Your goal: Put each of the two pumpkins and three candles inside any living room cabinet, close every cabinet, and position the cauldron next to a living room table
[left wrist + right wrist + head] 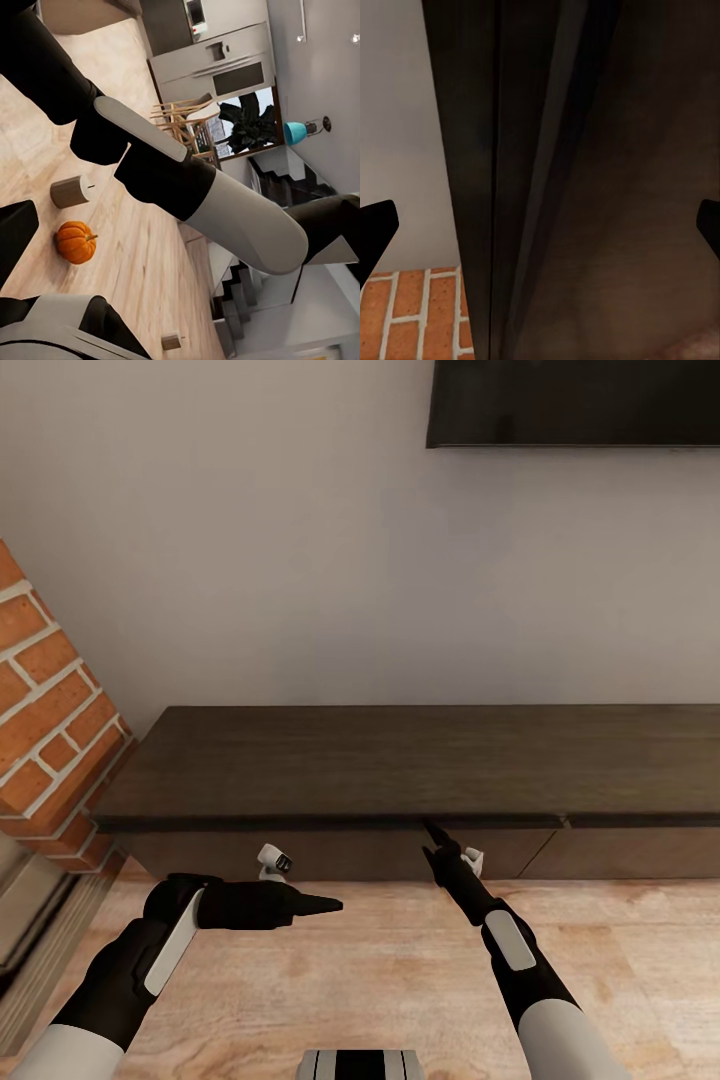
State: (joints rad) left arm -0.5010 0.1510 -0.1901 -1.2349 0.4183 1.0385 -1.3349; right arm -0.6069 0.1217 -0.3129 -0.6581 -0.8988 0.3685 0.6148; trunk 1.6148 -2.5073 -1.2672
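The right gripper (436, 838) is held wide open at the top front edge of the cabinet (400, 760), its fingertips (375, 229) spread with nothing between them. The left gripper (318, 905) hangs empty above the floor (400, 970), wide open. One pumpkin (76, 241) and two candles (70, 191) (172, 342) are seen on the floor.
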